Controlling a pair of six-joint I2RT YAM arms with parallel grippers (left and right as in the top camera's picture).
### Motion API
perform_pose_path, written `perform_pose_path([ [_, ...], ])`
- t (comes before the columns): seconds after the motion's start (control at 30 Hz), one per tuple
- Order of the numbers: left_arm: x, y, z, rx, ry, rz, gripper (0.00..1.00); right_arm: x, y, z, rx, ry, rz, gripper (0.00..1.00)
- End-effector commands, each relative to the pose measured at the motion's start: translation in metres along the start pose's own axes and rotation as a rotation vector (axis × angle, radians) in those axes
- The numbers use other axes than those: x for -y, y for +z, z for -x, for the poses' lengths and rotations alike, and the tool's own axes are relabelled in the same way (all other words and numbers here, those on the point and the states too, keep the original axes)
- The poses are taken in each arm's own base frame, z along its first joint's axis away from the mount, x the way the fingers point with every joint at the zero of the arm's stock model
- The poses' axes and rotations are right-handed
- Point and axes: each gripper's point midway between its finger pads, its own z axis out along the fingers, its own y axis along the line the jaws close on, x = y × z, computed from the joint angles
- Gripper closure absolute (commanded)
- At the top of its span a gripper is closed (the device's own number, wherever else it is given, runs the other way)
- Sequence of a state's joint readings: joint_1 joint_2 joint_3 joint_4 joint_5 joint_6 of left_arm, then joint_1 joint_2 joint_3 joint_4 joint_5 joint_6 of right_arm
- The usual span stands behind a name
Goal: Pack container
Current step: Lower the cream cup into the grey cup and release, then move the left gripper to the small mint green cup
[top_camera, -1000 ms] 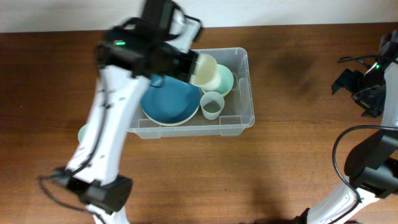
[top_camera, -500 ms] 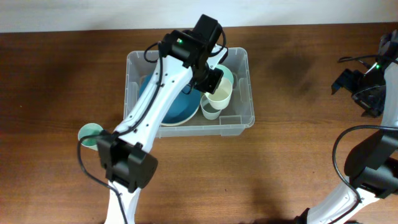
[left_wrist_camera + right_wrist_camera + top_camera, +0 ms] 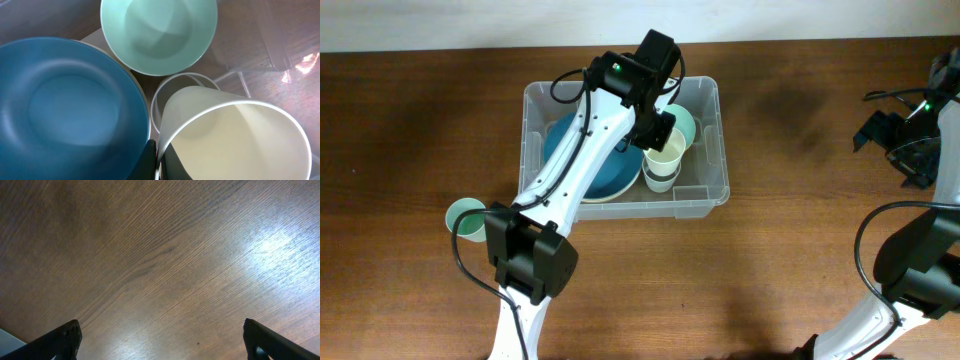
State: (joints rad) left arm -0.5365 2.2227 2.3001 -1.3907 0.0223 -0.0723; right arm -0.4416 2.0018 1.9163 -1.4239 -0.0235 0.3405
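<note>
The clear plastic container [image 3: 710,190] sits at the table's middle. Inside lie a blue plate [image 3: 556,150], a mint green bowl [image 3: 684,124] and a translucent cup [image 3: 658,183]. My left gripper [image 3: 655,135] reaches into the container, shut on the rim of a cream cup [image 3: 667,155] held over the translucent cup. In the left wrist view the fingers [image 3: 159,162] pinch the cream cup's [image 3: 240,140] wall, with the blue plate [image 3: 65,110] at left, the green bowl [image 3: 159,32] above and the translucent cup [image 3: 172,97] below it. My right gripper [image 3: 162,340] is open over bare wood.
A small green cup [image 3: 466,217] stands on the wooden table left of the container, beside my left arm's elbow. My right arm [image 3: 910,140] rests at the far right edge.
My left arm swung over the container and lowered the cream cup down toward the translucent cup. The right arm has not moved.
</note>
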Motion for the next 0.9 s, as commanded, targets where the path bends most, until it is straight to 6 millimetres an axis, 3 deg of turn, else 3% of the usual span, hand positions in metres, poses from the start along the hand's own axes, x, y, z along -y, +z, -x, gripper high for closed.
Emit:
perform_pose_path([
  [0.0,-0.005,0.013,-0.004,-0.031,-0.024,0.025,0.99,0.001,0.0,0.0,0.002,0.006,-0.009,0.01],
  [0.17,-0.006,0.029,-0.009,-0.075,-0.024,0.025,0.96,0.001,0.0,0.0,0.002,0.006,-0.009,0.01],
  [0.27,-0.006,0.03,-0.006,-0.064,-0.024,0.026,0.62,0.0,0.0,0.0,0.002,0.006,-0.008,0.01],
  [0.43,-0.006,0.022,0.006,-0.014,-0.018,0.026,0.35,0.001,0.0,0.0,0.002,0.006,-0.009,0.01],
  [0.47,-0.006,0.017,0.01,0.0,-0.009,0.024,0.33,0.001,0.0,0.0,0.002,0.006,-0.009,0.01],
  [0.53,-0.011,0.002,0.016,0.03,-0.012,0.039,0.32,0.001,0.0,0.0,0.002,0.006,-0.009,0.01],
  [0.57,-0.023,-0.027,0.02,0.066,-0.029,0.074,0.31,0.001,0.0,0.0,0.002,0.006,-0.009,0.01],
  [0.6,-0.029,-0.039,0.02,0.078,-0.038,0.09,0.29,0.001,0.0,0.0,0.002,0.006,-0.009,0.01],
  [0.73,-0.071,-0.091,0.009,0.119,-0.168,0.22,0.26,0.001,0.0,0.0,0.002,0.006,-0.009,0.01],
  [0.87,-0.101,-0.13,0.002,0.199,-0.272,0.232,0.25,0.001,0.0,0.0,0.002,0.006,-0.009,0.01],
])
